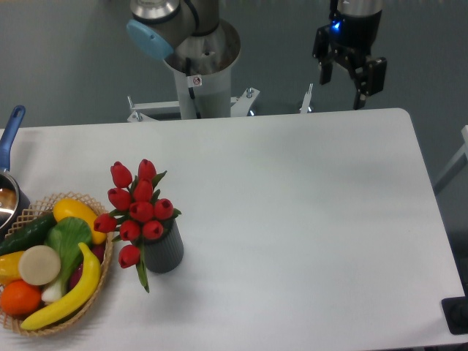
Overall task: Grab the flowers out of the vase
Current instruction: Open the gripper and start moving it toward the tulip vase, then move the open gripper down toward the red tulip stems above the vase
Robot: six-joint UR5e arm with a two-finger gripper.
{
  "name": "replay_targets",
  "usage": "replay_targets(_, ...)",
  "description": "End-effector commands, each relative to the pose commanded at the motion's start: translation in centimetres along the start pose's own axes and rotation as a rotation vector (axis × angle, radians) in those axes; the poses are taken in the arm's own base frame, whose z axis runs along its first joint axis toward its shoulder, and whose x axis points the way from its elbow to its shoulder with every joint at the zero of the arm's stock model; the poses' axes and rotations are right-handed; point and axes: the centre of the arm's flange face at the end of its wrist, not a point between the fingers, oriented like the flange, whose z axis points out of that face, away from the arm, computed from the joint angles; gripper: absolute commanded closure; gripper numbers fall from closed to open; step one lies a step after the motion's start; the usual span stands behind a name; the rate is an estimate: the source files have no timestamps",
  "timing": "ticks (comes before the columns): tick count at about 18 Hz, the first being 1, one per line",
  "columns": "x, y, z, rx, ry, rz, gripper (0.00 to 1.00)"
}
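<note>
Red flowers [137,207] sit in vase [164,247]; end effector [342,82] hangs far off, fingers apart, empty. Best descend over stems, clear of basket [99,289].

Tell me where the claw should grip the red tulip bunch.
Probably around the clustered red tulip buds just above the dark grey ribbed vase, coming from above: the stems are hidden inside the vase, and the bunch leans toward the wicker basket.
</note>
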Motion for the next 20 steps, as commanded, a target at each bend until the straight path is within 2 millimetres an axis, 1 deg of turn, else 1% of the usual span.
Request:
replay_targets(2,0.3,-0.8,0.6,0.060,-0.025,-0.069,0.00)
replay_targets(3,0.7,-1.2,1.2,0.092,-0.034,-0.148,0.00)
replay_targets(6,0.5,-2.0,2.2,0.167,-0.058,-0.280,0.00)
replay_targets(7,0.5,-2.7,2.4,0.215,-0.061,-0.310,0.00)
replay_targets(8,0.6,-3.2,2.9,0.265,-0.047,-0.336,0.00)
replay_targets(11,0.3,-4.4,4.9,0.403,-0.005,-0.342,0.00)
replay_targets(13,0.7,-6.1,6.7,0.440,0.029,-0.314,0.00)
replay_targets(15,0.3,-7.9,8.4,0.471,0.038,-0.279,0.00)
replay_targets(16,0.3,-9.3,9.4,0.513,0.047,-0.256,0.00)
replay_targets(17,0.3,-10.2,9.9,0.567,0.047,-0.240,0.00)
replay_targets(18,0.3,-10.6,10.2,0.622,0.045,-0.232,0.00)
replay_targets(20,-0.1,-11.3,11.7,0.697,0.063,-0.225,0.00)
